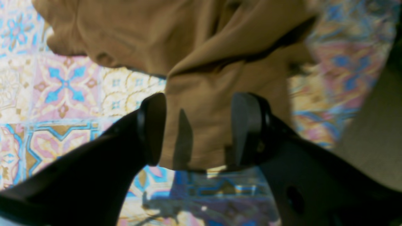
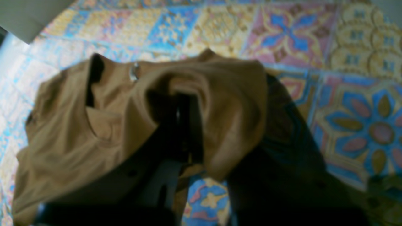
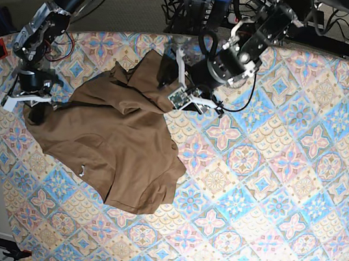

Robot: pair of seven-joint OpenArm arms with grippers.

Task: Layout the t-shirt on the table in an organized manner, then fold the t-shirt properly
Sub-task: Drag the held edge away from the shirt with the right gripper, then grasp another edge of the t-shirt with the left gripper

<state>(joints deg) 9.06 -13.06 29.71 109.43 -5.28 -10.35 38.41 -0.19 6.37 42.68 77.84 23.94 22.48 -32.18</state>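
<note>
The left gripper (image 1: 194,128) straddles soft brown t-shirt (image 3: 120,142) fabric with jaws half-spread, while the right gripper (image 2: 185,125) pinches a rumpled fold.

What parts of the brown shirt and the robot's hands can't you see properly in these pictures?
- Right tool, right wrist view: wrapped in the plain brown fabric t-shirt and blurred; the pinched part is hidden.
- Small white tag, base view: too small to read.
- Left tool, left wrist view: blurred; whether its pads touch the cloth is unclear.
- Floral-tiled table, base view: corners cut off.
</note>
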